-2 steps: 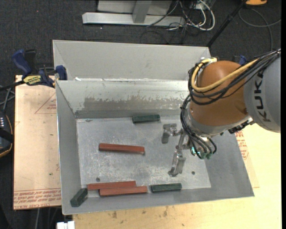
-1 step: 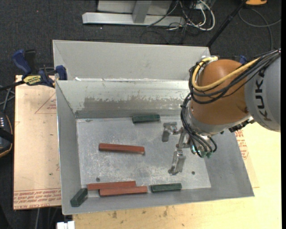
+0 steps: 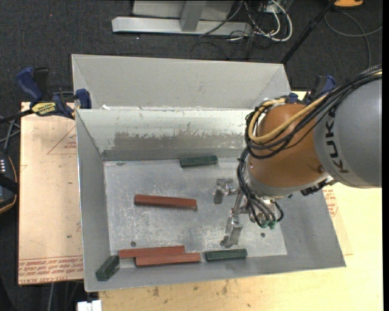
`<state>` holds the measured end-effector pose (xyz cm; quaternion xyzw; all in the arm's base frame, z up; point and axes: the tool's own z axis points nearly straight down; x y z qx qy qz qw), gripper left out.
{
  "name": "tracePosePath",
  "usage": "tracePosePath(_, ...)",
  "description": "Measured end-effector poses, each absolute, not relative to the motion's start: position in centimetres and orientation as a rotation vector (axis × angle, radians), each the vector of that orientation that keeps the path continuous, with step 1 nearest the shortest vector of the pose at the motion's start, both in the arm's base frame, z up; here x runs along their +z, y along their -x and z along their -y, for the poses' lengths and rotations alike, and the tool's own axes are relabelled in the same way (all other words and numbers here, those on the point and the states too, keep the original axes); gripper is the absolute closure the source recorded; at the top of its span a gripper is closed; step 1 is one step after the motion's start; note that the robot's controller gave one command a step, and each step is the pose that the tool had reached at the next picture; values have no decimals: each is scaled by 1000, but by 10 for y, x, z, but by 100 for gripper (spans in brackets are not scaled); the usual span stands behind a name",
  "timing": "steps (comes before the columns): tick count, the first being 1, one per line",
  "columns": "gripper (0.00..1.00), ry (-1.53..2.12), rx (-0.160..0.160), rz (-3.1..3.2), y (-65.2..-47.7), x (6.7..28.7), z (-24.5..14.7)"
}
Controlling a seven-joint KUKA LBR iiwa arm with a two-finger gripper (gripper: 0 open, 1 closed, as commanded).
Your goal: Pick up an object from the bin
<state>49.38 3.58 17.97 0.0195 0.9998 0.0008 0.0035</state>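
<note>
Down on the scuffed grey floor of the bin (image 3: 146, 225) a few loose bars lie well apart. A dark green bar (image 3: 198, 161) sits against the back wall, and a lone red-brown bar (image 3: 165, 202) lies near the middle. A pair of red-brown bars (image 3: 159, 256) touch side by side at the front, a small green block (image 3: 107, 267) is set aslant in the front left corner, and a second green bar (image 3: 226, 255) lies flat by the front wall. Behind the bin the room is dark floor with a tangle of cables (image 3: 267, 18). My arm (image 3: 358, 133) comes in from the right over the bin's right half, with the orange cover (image 3: 285, 152) at my wrist ringed by looped wires and pointing down. My hand (image 3: 226, 214) hangs low over the floor right of centre, released, its two metal fingers (image 3: 231, 234) spread apart along the bin's depth with bare floor between them. The nearer fingertip is just beside the second green bar, slightly behind it; whether they touch I cannot tell. The lone red-brown bar lies to the left of my far finger, apart from it.
</note>
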Motion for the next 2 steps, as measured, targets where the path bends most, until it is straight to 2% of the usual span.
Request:
tracePosePath(1,0,-169,1,-3141,-477,120,-26)
tracePosePath(2,0,-119,1,-3139,-482,98,-22)
